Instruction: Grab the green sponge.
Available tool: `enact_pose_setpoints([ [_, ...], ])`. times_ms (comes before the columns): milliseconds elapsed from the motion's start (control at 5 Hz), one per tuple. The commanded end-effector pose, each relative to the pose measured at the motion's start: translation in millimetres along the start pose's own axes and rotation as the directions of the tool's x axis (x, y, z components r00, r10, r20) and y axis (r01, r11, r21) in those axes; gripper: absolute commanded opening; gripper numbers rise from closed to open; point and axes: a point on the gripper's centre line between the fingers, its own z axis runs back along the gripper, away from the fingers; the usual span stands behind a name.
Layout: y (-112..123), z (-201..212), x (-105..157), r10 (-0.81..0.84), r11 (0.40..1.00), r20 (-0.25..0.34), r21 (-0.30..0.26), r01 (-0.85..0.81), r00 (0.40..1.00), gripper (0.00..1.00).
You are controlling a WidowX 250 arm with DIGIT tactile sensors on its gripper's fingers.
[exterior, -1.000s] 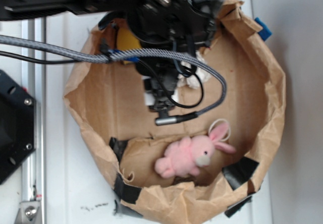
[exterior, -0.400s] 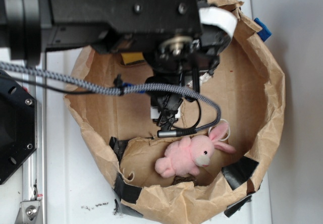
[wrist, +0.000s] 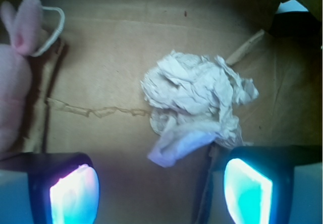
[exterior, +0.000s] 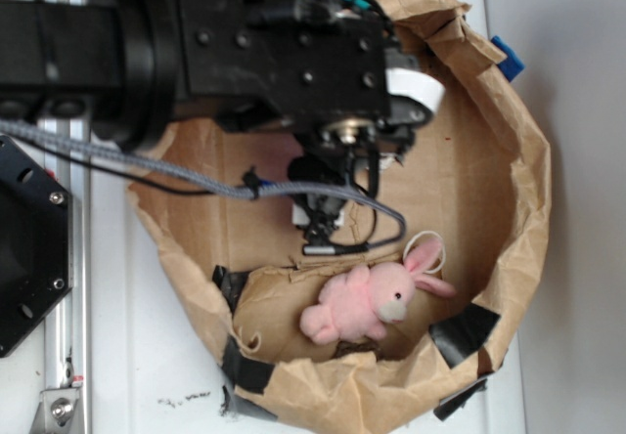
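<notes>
No writing is readable. The gripper (wrist: 160, 188) is spread wide, holding nothing, just short of the crumpled paper wad (wrist: 197, 110). The pink bunny (exterior: 372, 300) lies beside the wad. The sponge is hidden, so its direction cannot be told.

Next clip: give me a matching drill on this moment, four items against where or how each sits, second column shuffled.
Items:
1. pink plush bunny
2. crumpled paper wad
3. claw
4. blue object

Descriptions:
A. outside the paper wall, at its far right rim
B. on the cardboard floor, ahead of the two pads
C. open, nothing between its pads
D. lying on the torn cardboard flap

Pairs: 1-D, 2-B, 3-C, 4-A
</notes>
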Motion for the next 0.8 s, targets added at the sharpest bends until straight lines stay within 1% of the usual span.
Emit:
enact_pose_setpoints([
  [0, -3.8, 13.5, -21.4, 0.001, 1.000, 0.017, 0.009, -0.001, 1.000, 1.00],
  [200, -10.8, 22.3, -33.9, 0.025, 1.000, -0.002, 0.012, -0.025, 1.000, 1.00],
  [400, -14.4, 24.0, -43.6, 0.055, 0.998, 0.002, 0.030, -0.055, 0.998, 1.00],
  [600, -16.1, 23.9, -50.2, 0.060, 0.998, 0.004, 0.029, -0.060, 0.998, 1.00],
])
